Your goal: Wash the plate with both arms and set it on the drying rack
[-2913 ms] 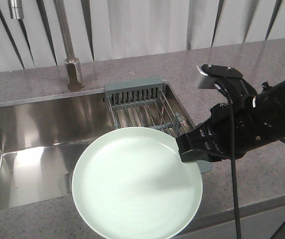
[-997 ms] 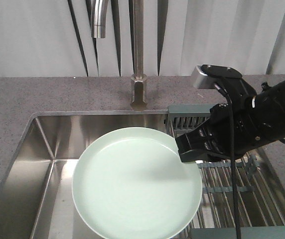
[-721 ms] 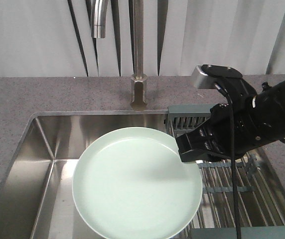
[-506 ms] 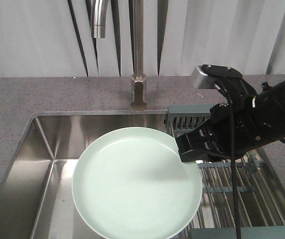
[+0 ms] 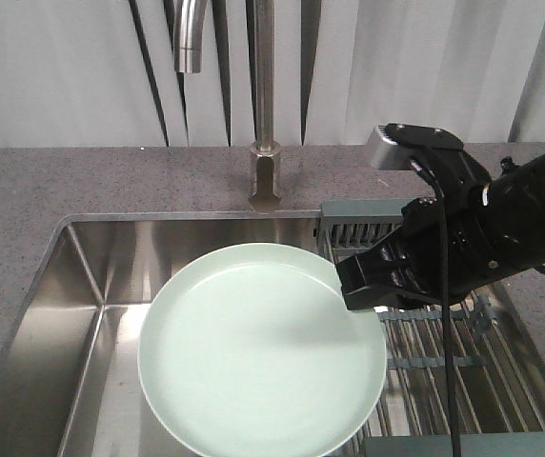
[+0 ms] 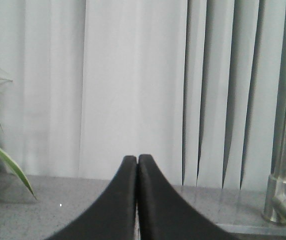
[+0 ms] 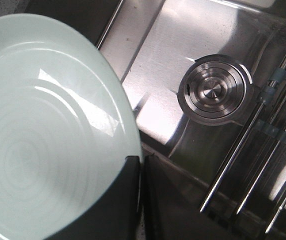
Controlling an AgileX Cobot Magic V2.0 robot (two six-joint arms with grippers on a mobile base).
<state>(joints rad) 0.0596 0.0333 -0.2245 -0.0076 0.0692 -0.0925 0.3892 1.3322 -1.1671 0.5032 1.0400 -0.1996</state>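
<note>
Grips plate (image 5: 253,352) rim with right fingers (image 7: 120,210), above sink (image 5: 82,314), beside rack (image 5: 408,360); presses left fingers (image 6: 118,200) together on nothing.

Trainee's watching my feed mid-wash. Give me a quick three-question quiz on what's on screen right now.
1. True or false: the left end effector is shut on the plate.
2. The plate hangs mostly above: A) the countertop, B) the sink basin, C) a dish towel.
3. Which arm's end effector grips the plate's rim?
Key: 1. False, it is shut on nothing. 2. B. 3. The right end effector.
</note>
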